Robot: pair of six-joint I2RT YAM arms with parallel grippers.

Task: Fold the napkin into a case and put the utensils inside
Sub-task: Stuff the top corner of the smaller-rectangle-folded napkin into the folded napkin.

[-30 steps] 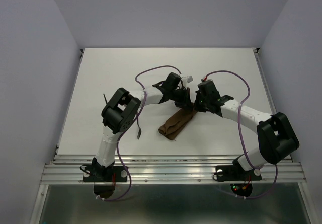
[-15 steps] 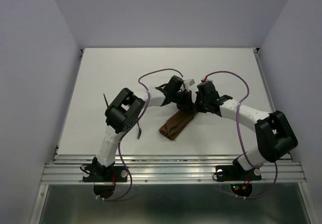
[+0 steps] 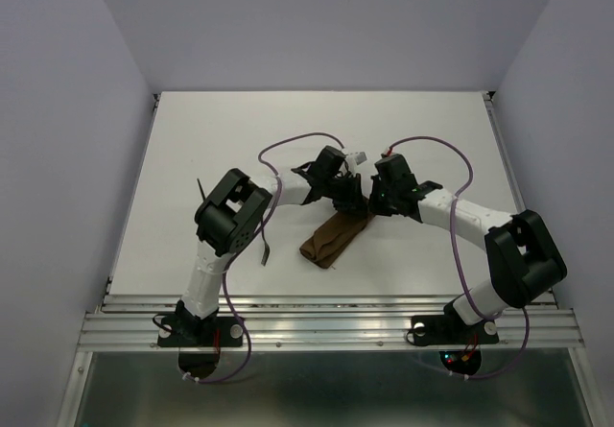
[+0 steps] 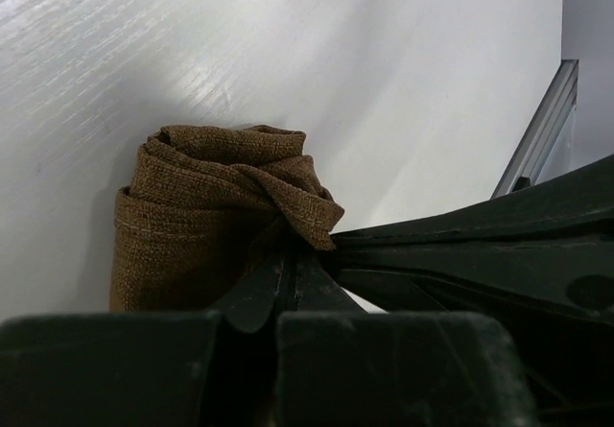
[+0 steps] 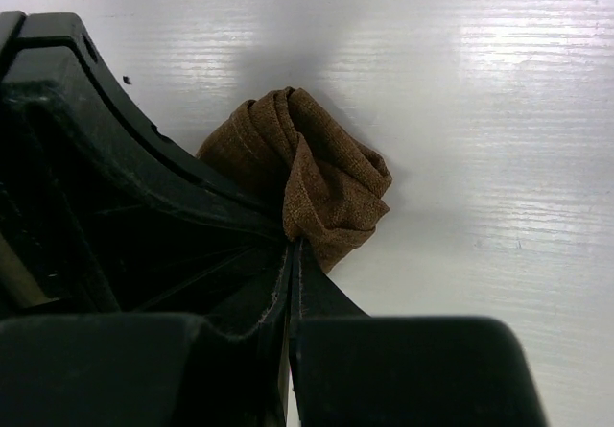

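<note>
The napkin (image 3: 332, 237) lies in mid-table as a narrow, rolled-up brown bundle, running from near left to far right. Both grippers meet at its far end. My left gripper (image 3: 343, 199) is shut on a fold of the cloth; the left wrist view shows the napkin (image 4: 211, 206) bunched right at my gripper (image 4: 293, 252). From the other side my right gripper (image 3: 368, 203) is shut on the same end, and in its wrist view the napkin (image 5: 321, 182) crumples above my gripper (image 5: 294, 245). One thin dark utensil (image 3: 266, 249) lies left of the napkin, another (image 3: 200, 189) farther left, partly behind the left arm.
The white table (image 3: 221, 139) is framed by grey walls, with a metal rail (image 3: 326, 317) along the near edge. Purple cables (image 3: 436, 144) loop above both wrists. The left arm's elbow (image 3: 230, 218) rises close to the utensils.
Both grippers stay pinched on the napkin's far end. The left arm's elbow has swayed a little, and the napkin's near end has slid slightly left.
</note>
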